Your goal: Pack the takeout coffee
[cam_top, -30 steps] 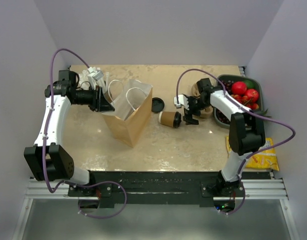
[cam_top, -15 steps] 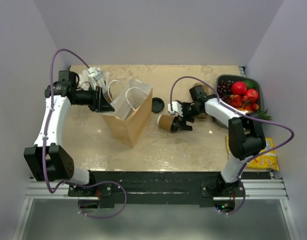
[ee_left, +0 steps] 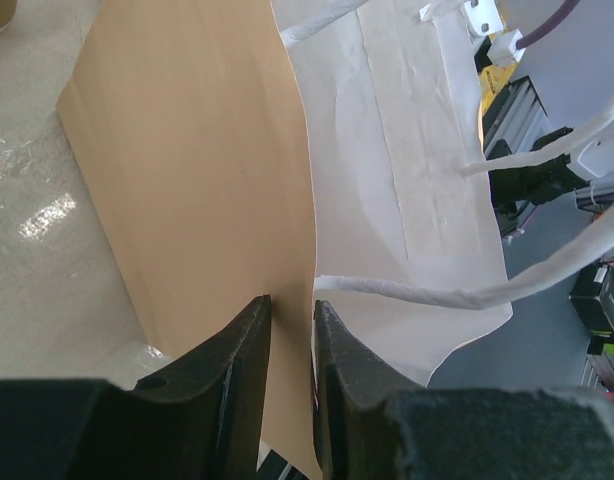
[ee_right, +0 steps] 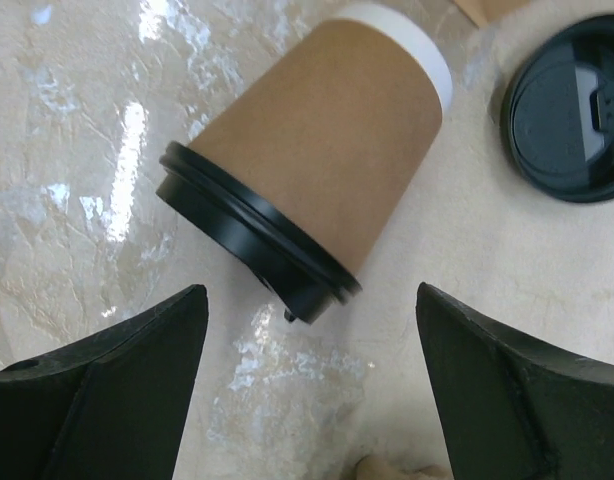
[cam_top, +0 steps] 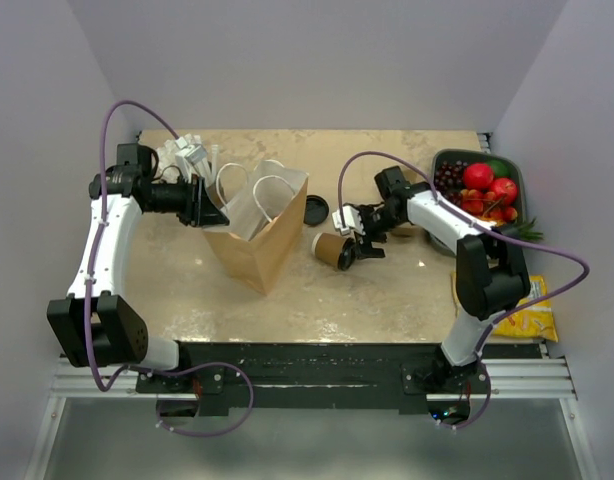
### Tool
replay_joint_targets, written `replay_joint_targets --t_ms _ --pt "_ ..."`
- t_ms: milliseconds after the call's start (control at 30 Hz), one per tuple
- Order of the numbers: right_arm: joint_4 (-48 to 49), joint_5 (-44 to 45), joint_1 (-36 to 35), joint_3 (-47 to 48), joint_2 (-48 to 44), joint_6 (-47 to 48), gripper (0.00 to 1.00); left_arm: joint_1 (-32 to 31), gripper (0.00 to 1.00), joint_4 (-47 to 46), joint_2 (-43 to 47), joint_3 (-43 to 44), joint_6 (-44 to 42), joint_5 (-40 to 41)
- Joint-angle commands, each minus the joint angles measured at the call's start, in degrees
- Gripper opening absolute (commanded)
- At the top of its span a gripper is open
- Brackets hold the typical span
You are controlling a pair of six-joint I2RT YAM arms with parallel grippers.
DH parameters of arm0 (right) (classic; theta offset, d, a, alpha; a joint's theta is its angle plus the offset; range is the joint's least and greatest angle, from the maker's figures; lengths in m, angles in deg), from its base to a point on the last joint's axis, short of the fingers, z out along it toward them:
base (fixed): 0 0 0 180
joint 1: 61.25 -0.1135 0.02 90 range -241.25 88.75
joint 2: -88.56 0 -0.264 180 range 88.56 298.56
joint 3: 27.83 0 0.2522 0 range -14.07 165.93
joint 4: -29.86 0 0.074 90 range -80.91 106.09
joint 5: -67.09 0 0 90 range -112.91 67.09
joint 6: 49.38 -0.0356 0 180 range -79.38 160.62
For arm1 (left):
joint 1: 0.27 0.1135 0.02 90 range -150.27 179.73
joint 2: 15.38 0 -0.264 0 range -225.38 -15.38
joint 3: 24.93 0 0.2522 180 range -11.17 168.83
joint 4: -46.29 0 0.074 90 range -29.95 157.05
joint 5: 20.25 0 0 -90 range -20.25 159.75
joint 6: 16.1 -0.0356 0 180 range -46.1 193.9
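The takeout coffee point(cam_top: 330, 250), a kraft-brown cup with a black lid, lies on its side on the table just right of the brown paper bag point(cam_top: 257, 240). In the right wrist view the coffee point(ee_right: 307, 190) points its lid down and to the left. My right gripper point(cam_top: 355, 244) is open, and its fingers reach either side of the lid end point(ee_right: 309, 300) without touching it. My left gripper point(cam_top: 209, 208) is shut on the bag's top edge, with the paper wall point(ee_left: 187, 150) pinched between its jaws point(ee_left: 292, 303). The bag stands upright with its mouth open.
A loose black lid point(cam_top: 315, 209) lies flat just behind the coffee, also in the right wrist view point(ee_right: 572, 125). A dark tray of fruit point(cam_top: 477, 190) sits at the far right, a yellow snack packet point(cam_top: 527, 312) near the right front, and a cup of white straws point(cam_top: 187, 155) behind the bag.
My right gripper has moved left up to the coffee's lid end. The cup has shifted slightly left and nearer and turned a little. The left arm and the bag have stayed still.
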Motion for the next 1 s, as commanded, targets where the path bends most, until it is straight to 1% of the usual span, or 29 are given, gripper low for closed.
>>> replay_joint_targets --t_ms 0,133,167,233,267,367,467,533,633,767,833,867,967 --pt "-1.6 -3.2 -2.5 2.8 0.6 2.6 0.84 0.2 0.29 -0.2 1.6 -0.5 -0.6 0.0" --pt "-1.9 -2.8 -3.5 3.6 1.0 3.0 0.78 0.2 0.29 -0.3 1.9 -1.1 -0.6 0.2" --pt "-2.0 -2.5 -3.7 3.7 1.1 3.0 0.72 0.2 0.29 -0.3 2.0 -1.2 -0.6 0.1" --pt "-2.7 -1.6 -4.0 4.0 1.1 3.1 0.67 0.2 0.29 -0.3 2.2 -1.5 -0.6 0.1" --pt "-3.1 -1.1 -4.0 4.2 1.1 3.2 0.61 0.3 0.29 -0.2 2.3 -1.4 -0.6 0.1" --pt "-3.9 -0.1 -3.9 4.3 1.0 3.0 0.54 0.2 0.29 -0.3 2.4 -1.5 -0.6 0.0" --pt "-3.7 0.1 -3.9 3.7 -0.2 2.5 0.49 0.3 0.29 -0.6 2.2 -1.6 -0.6 -0.4" --pt "-3.2 0.2 -3.9 3.4 -0.8 2.0 0.48 0.2 0.28 -0.9 2.1 -1.4 -0.5 -0.6" --pt "-4.1 0.2 -4.0 4.7 -1.1 -0.1 0.43 0.2 0.28 -0.9 1.9 -1.2 -0.5 -0.9" --pt "-6.8 -0.4 -3.9 8.1 0.7 -5.8 0.35 0.2 0.28 -1.2 1.8 -1.4 -0.6 -1.6" --pt "-8.4 -1.4 -4.0 10.0 1.0 -8.0 0.33 0.2 0.28 -1.6 1.8 -1.5 -0.6 -2.1" --pt "-8.7 -1.5 -4.0 10.4 1.1 -10.7 0.32 0.2 0.28 -1.7 1.8 -1.6 -0.7 -2.2" --pt "-11.3 -2.8 -4.0 12.7 1.5 -14.0 0.31 0.2 0.28 -2.0 1.8 -1.5 -0.6 -2.9"
